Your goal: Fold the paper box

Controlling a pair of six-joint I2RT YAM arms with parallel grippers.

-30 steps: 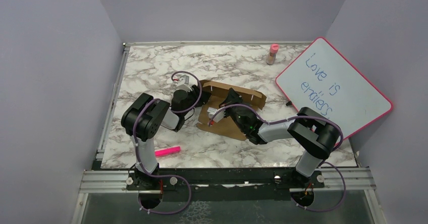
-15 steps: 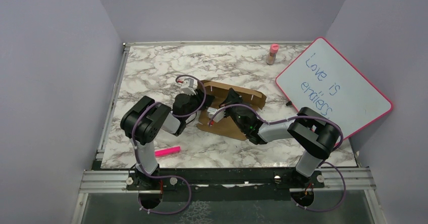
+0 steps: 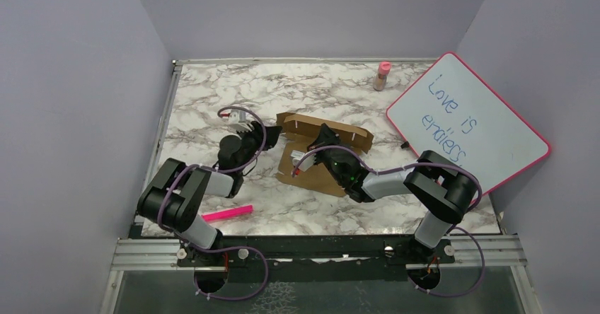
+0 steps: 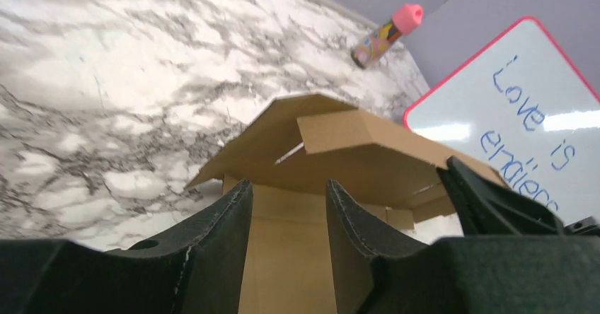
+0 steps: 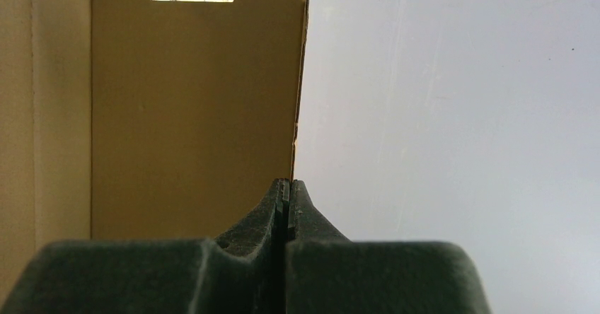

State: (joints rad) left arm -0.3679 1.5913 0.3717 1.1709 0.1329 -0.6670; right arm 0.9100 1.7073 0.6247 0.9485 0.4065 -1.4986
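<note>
Pink marker (image 3: 226, 213) lies nearest on the marble table (image 3: 283, 88); past it the left gripper (image 4: 288, 184) points at the box (image 3: 315, 177) from just beside its left edge, fingers spread with nothing between them. Mid-table the box lies partly folded, floor flat and back wall raised. The right gripper (image 5: 286, 181) sits over that floor with fingers pressed together, tips at the edge of a standing panel; whether they pinch it cannot be told. Farther back a whiteboard (image 3: 467, 130) leans at the right.
</note>
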